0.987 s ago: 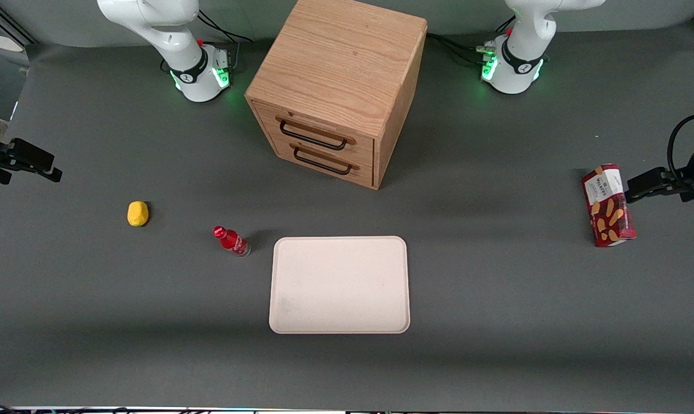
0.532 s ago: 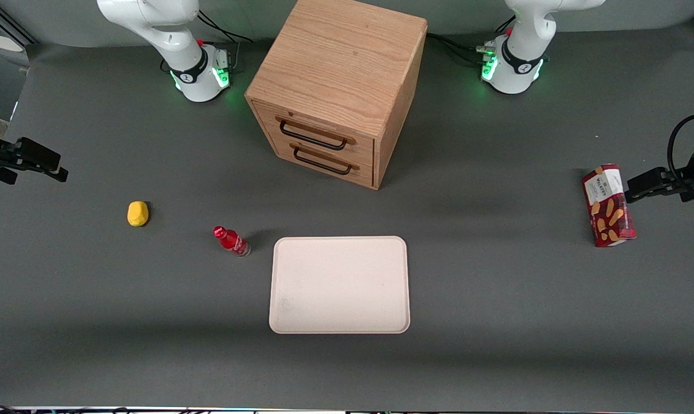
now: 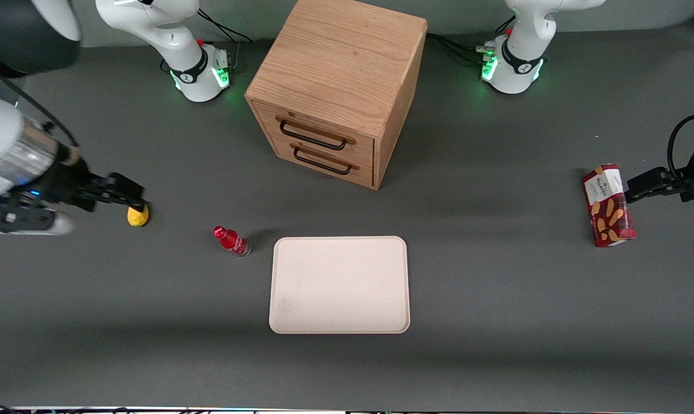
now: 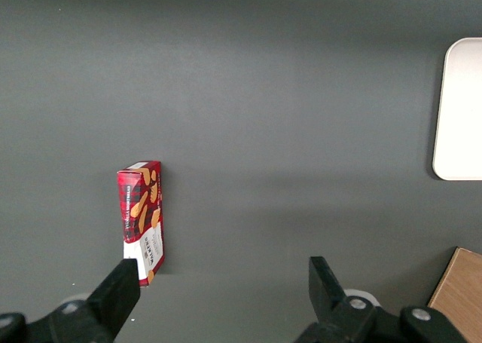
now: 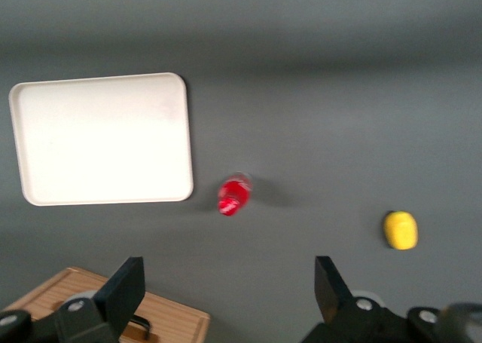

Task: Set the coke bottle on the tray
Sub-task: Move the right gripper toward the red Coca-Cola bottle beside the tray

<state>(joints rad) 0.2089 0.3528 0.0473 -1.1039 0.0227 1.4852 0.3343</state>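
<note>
Front view shows the big change: the right arm has swung well in from the edge of the table, and its gripper [image 3: 129,198] now hangs high over the coke bottle, partly covering the yellow lump [image 3: 138,215] in this view, where a moment ago it sat far out toward the working arm's end. Its fingers [image 5: 124,286] are spread wide with nothing between them, as the right wrist view makes plain.

Nearest to the tool is the coke bottle, roughly under the fingertips. It is what the job wants, so I take this as the approach to a grab, not a pass on the way across.

Past the yellow lump, toward the middle of the table and a little nearer the front camera, stands the coke bottle [image 3: 231,241], untouched on the grey mat, cap leaning toward the gripper in this view. The tool is roughly above it, high up.

Just past the bottle lies the tray [image 3: 339,284], bare, its rim close to the bottle but not touching.

Farther off again stands the wooden drawer cabinet [image 3: 335,92].

So the reach has begun; the gripper is roughly above the bottle, and has yet to come down and close.
</note>
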